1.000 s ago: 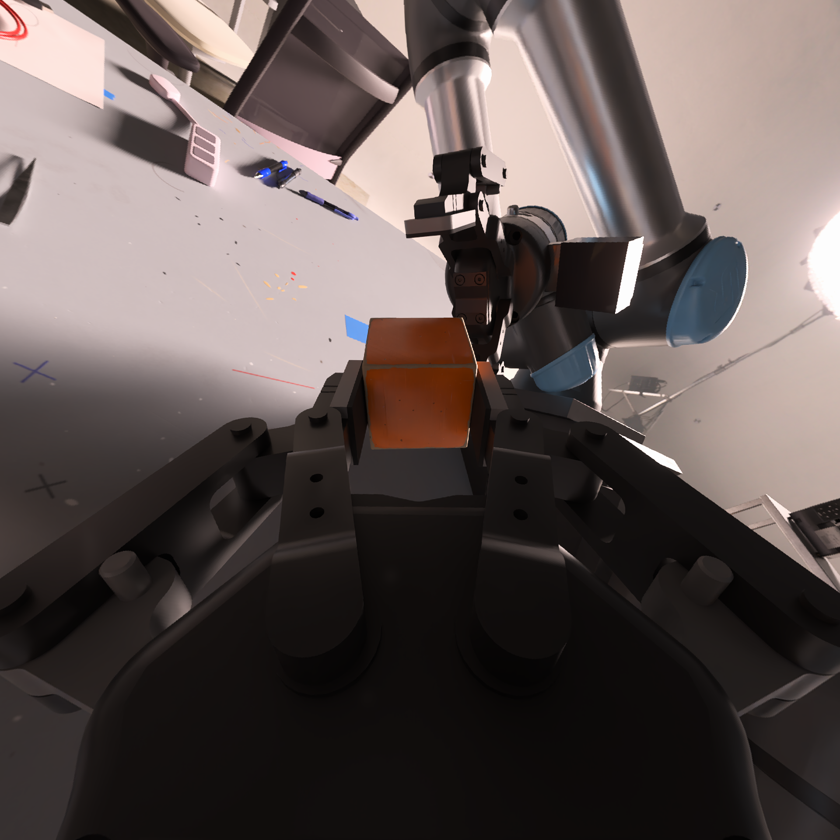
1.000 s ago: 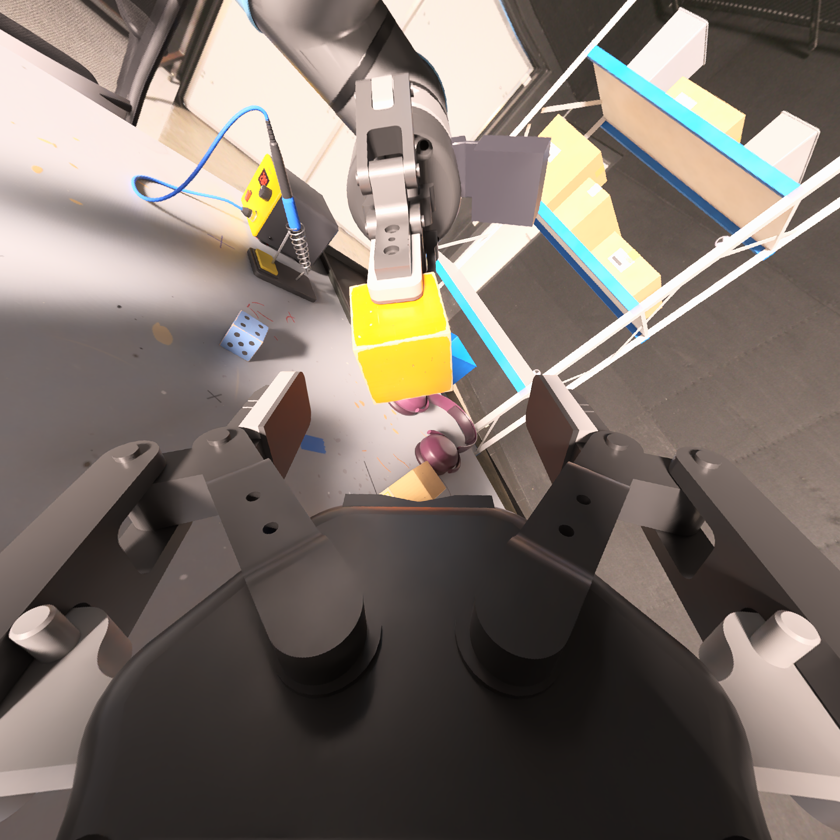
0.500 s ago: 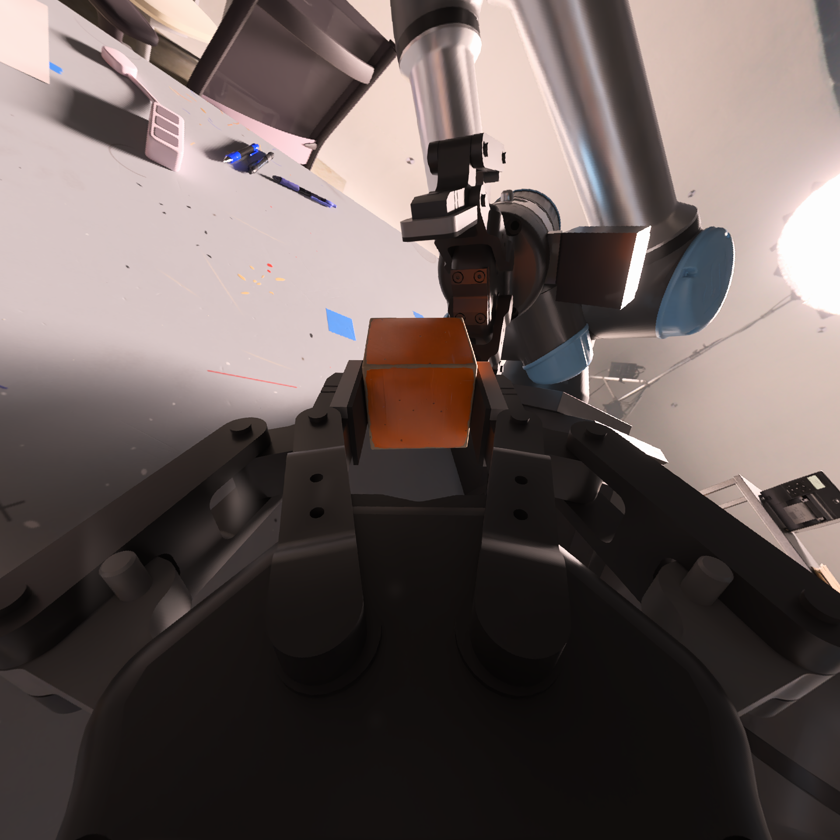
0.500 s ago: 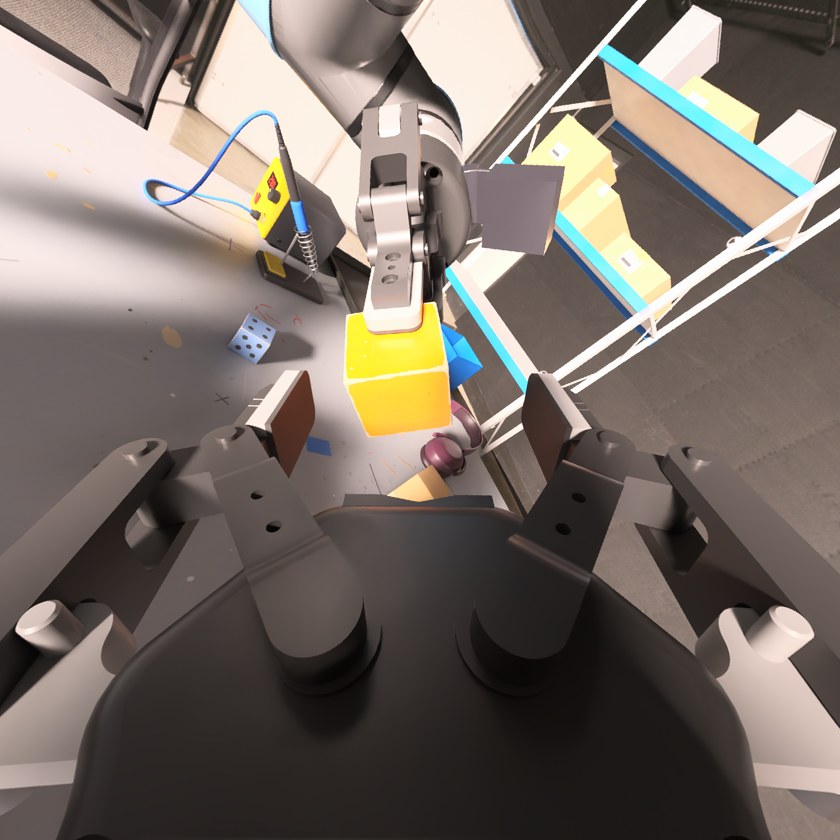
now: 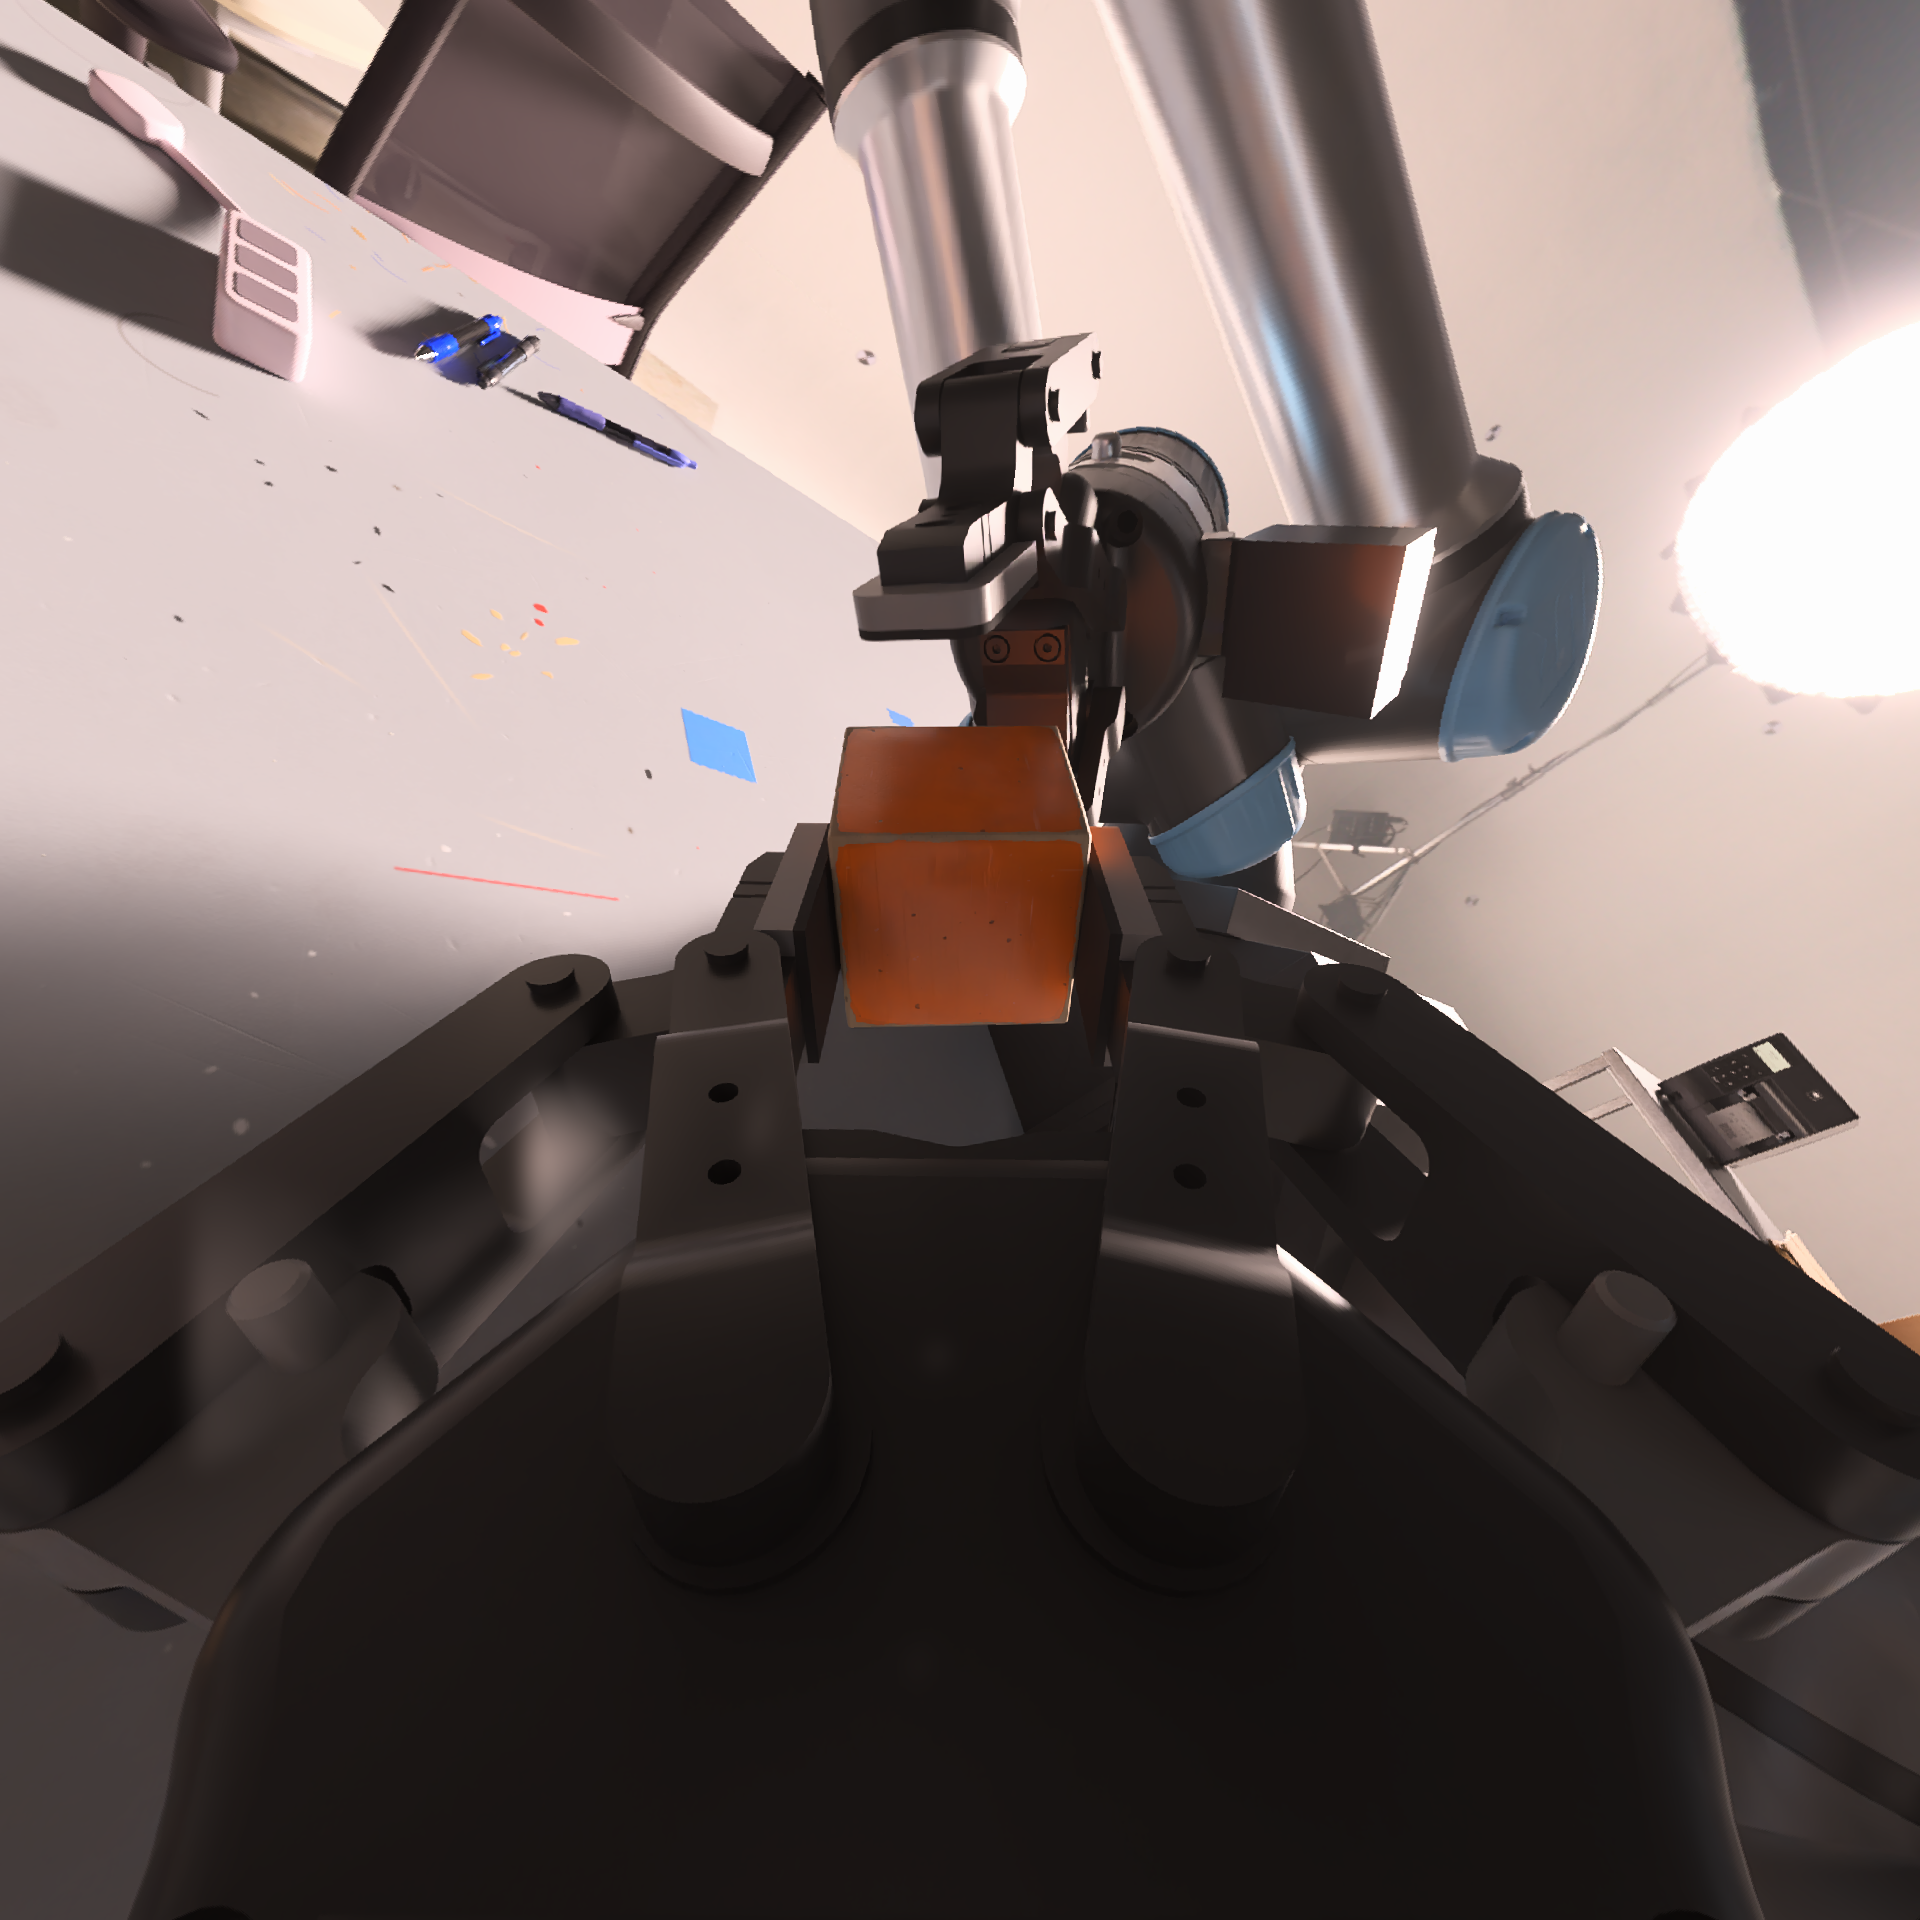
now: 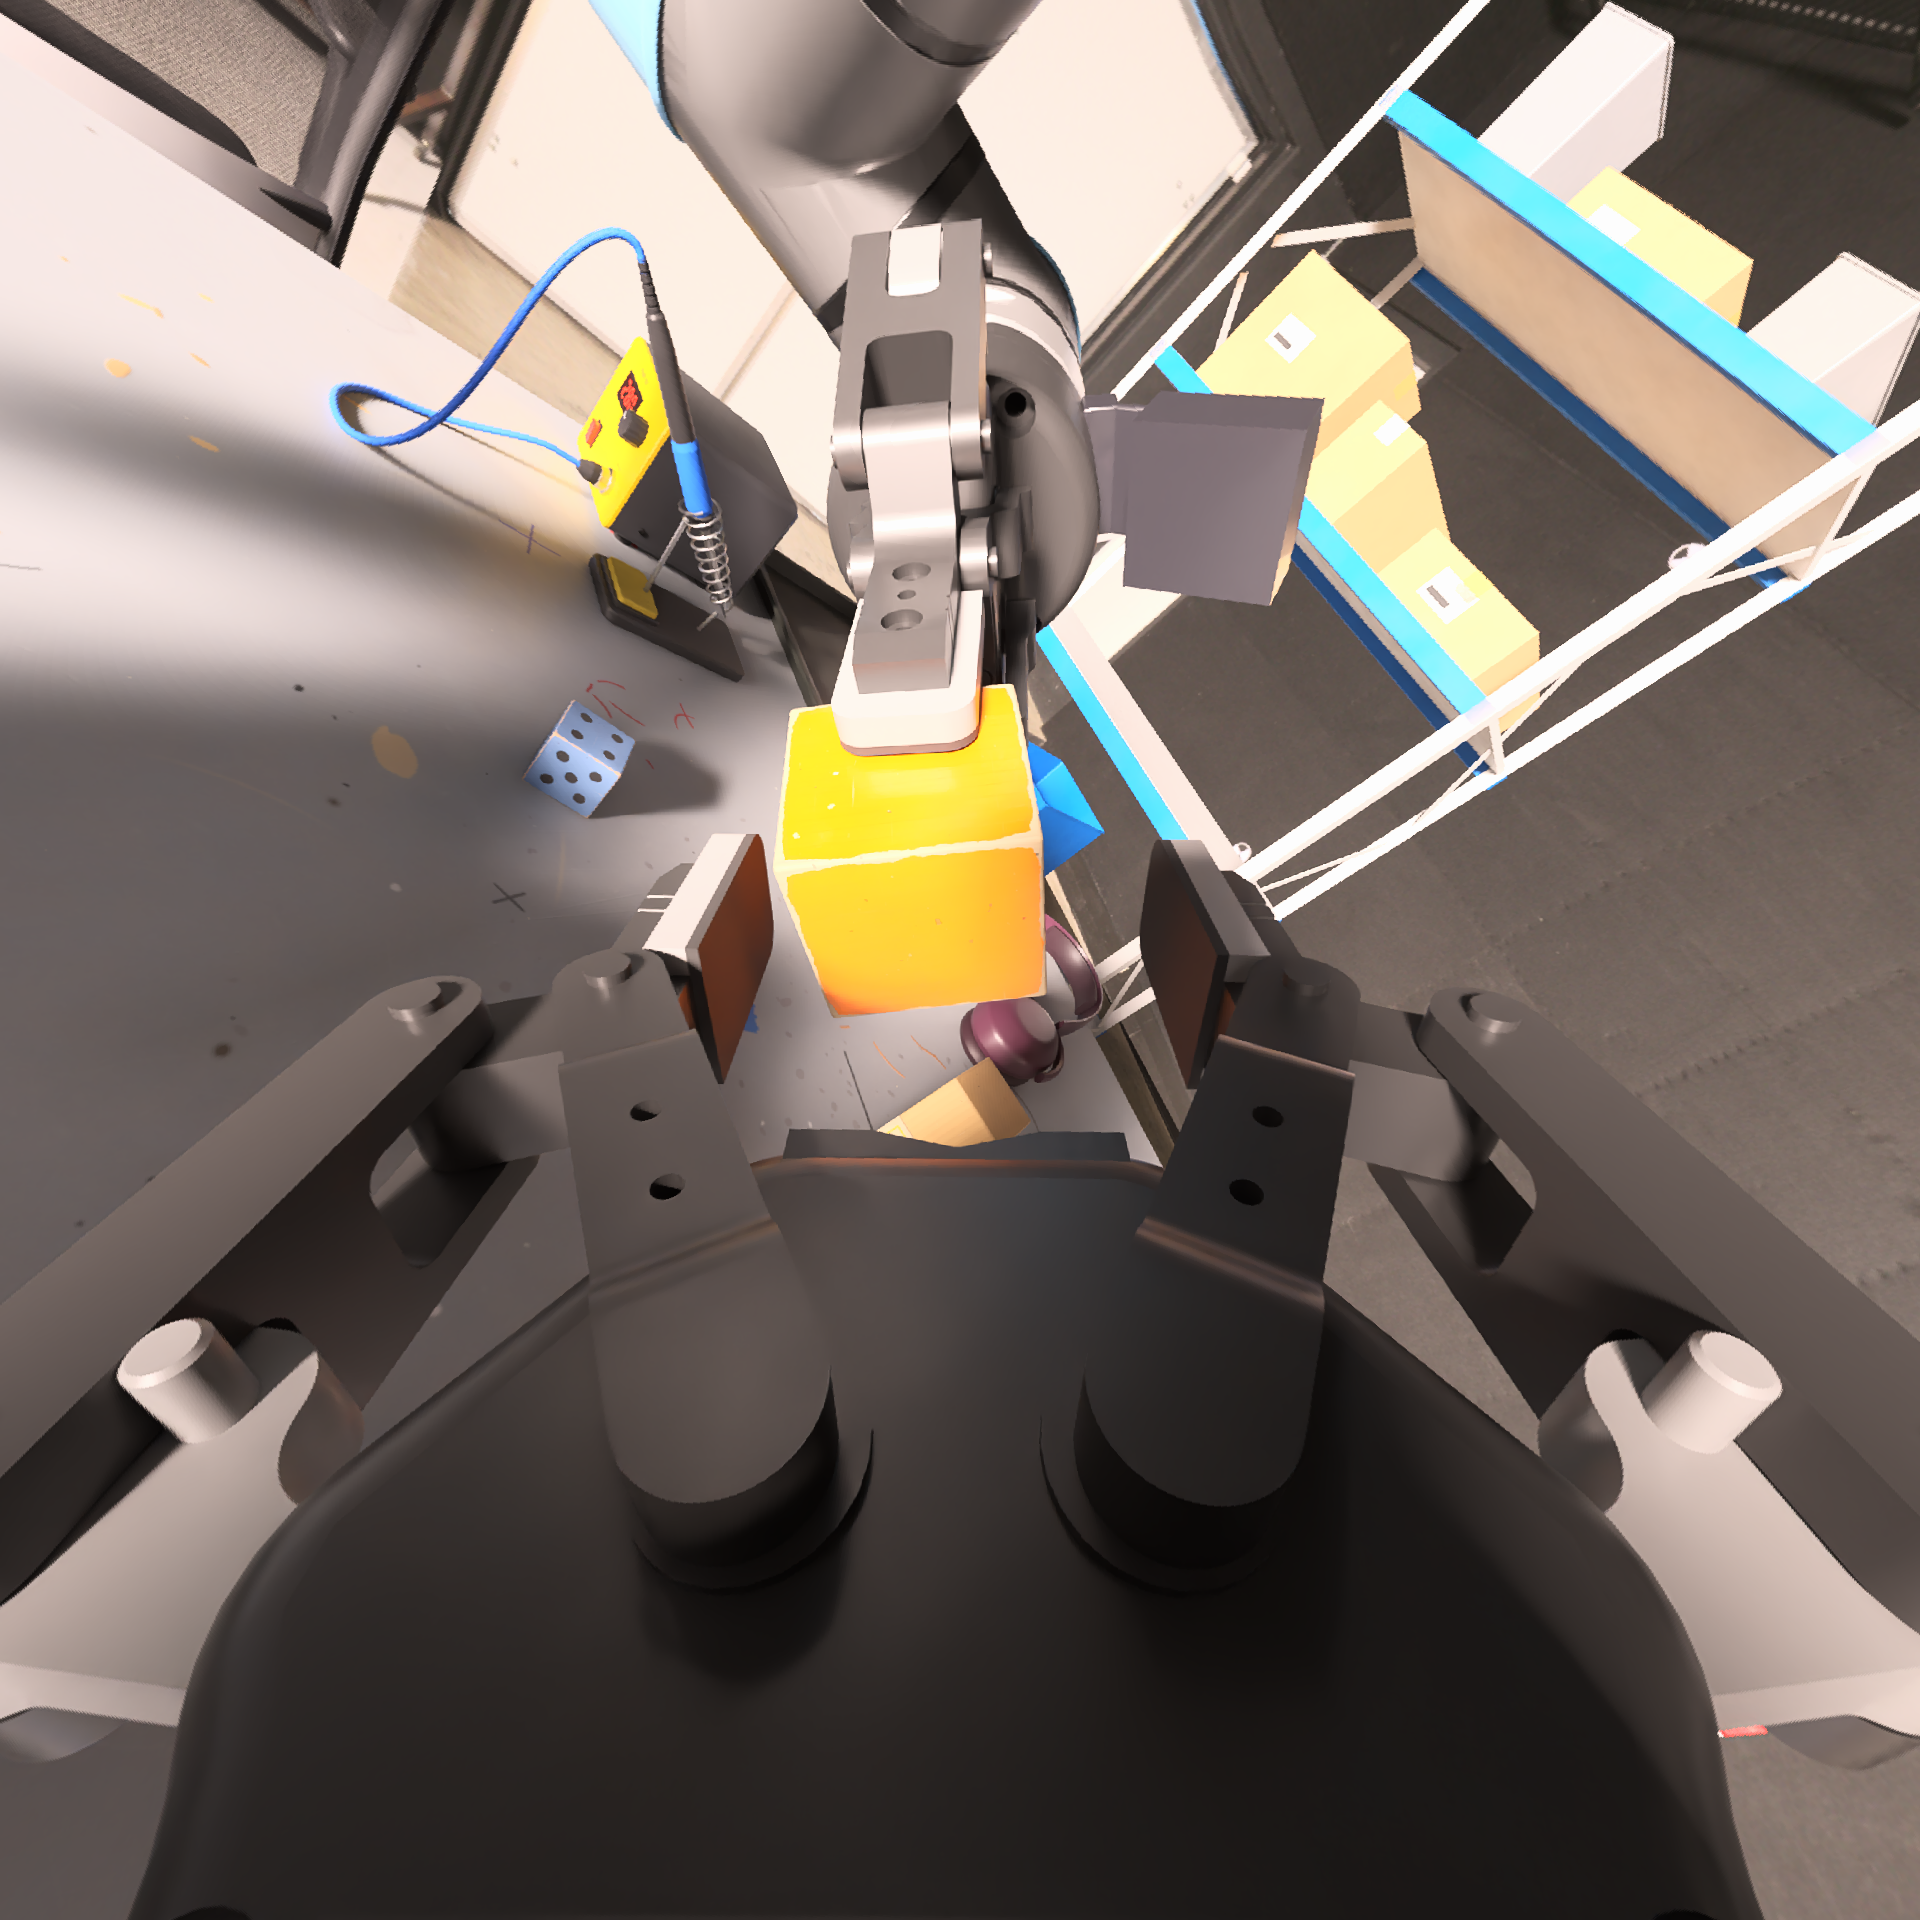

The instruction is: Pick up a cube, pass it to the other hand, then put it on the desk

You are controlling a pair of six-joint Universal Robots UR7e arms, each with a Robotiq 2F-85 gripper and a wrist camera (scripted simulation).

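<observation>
While the left gripper [image 5: 956, 925] is clamping the cube [image 6: 909, 852] squarely, without a long axis, the right gripper [image 6: 961, 940] is closing in around it.

From my station I see pale cream walls [image 5: 1621, 208] and a glaring lamp [image 5: 1829, 520] on the left feed. On the right feed, a dark grey floor [image 6: 1558, 1039] lies beyond the grey counter [image 6: 208, 727], with a white-and-blue shelf rack [image 6: 1621, 270] holding cardboard boxes [image 6: 1320, 343].
</observation>
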